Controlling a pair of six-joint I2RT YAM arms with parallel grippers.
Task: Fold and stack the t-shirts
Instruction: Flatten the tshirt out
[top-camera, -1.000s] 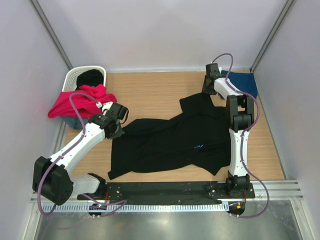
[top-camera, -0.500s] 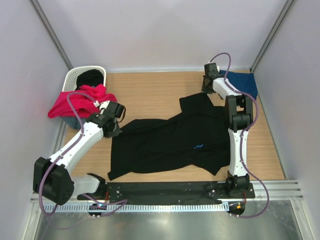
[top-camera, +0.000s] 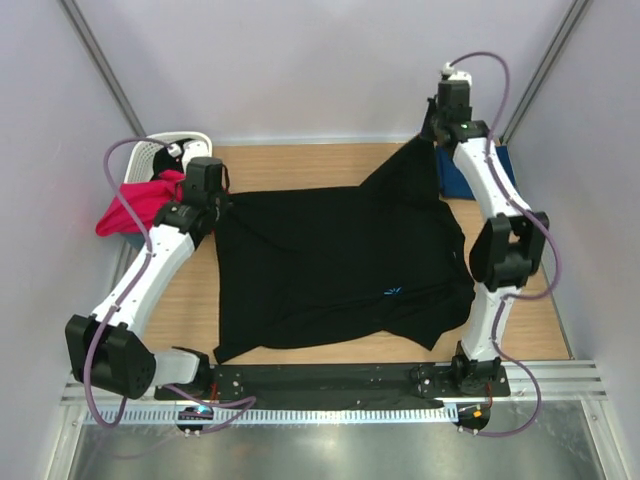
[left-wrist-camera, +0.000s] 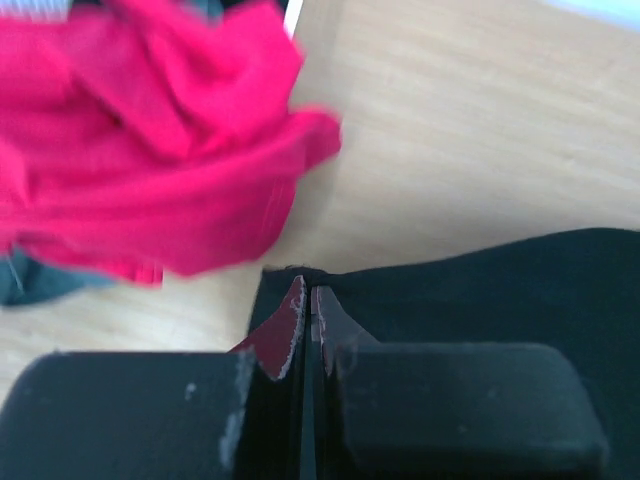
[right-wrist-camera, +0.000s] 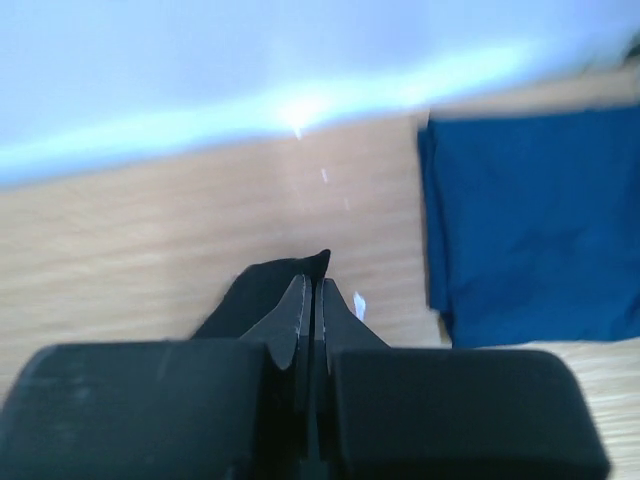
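The large black t-shirt (top-camera: 330, 260) lies stretched across the table, its tiny blue mark (top-camera: 392, 292) facing up. My left gripper (top-camera: 217, 200) is shut on its back left corner; in the left wrist view the fingertips (left-wrist-camera: 308, 296) pinch the black cloth (left-wrist-camera: 480, 290). My right gripper (top-camera: 432, 137) is shut on the back right corner, which is lifted into a peak; in the right wrist view a black tip (right-wrist-camera: 268, 285) pokes out past the gripper (right-wrist-camera: 312, 286). A folded navy t-shirt (right-wrist-camera: 530, 220) lies at the back right (top-camera: 503, 168). The magenta t-shirt (top-camera: 135, 205) is bunched at the left (left-wrist-camera: 150, 150).
A white lattice basket (top-camera: 150, 152) stands at the back left corner, with the magenta cloth draped over its front. Pale walls close in the table at the back and on both sides. Bare wood (top-camera: 300, 165) shows behind the black shirt.
Both arms have swung towards the back, pulling the black shirt out wide and flat. The right gripper has shut on its corner and lifted it.
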